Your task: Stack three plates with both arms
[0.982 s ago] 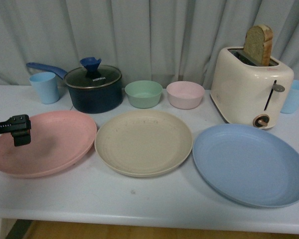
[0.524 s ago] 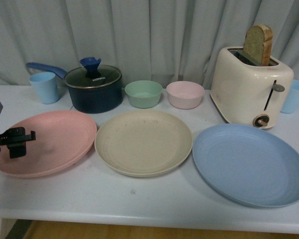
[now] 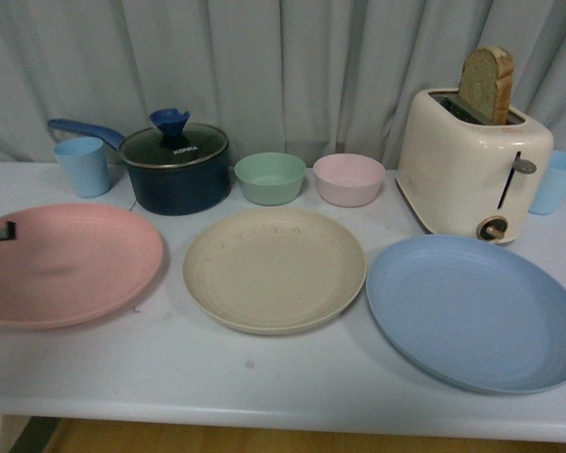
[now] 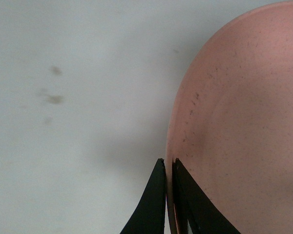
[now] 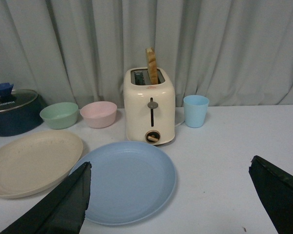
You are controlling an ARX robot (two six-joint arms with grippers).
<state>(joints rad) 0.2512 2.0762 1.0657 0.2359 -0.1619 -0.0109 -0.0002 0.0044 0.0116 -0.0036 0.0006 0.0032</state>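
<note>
1. Three plates lie apart in a row on the white table (image 3: 264,382): the pink plate (image 3: 71,264) at the left, the beige plate (image 3: 274,269) in the middle and the blue plate (image 3: 476,311) at the right. None is stacked yet.
2. The left gripper (image 4: 167,163) has its jaws pressed together on the pink plate's outer left rim, one finger above and one below. A shadow under that rim suggests it is just off the table.
3. The right gripper (image 5: 170,162) hangs above the table's near edge with its jaws spread wide, holding nothing. The blue plate lies just ahead of it.
4. The step in hand looks like the first stack: pink plate onto beige.
5. The next move calls for lifting the pink plate clear of the beige rim. It must then be carried level to the right and centred before release.
6. A one-edge pinch on a wide, shallow plate may let it droop or slip.
7. The bowls stand close behind this path.
</note>
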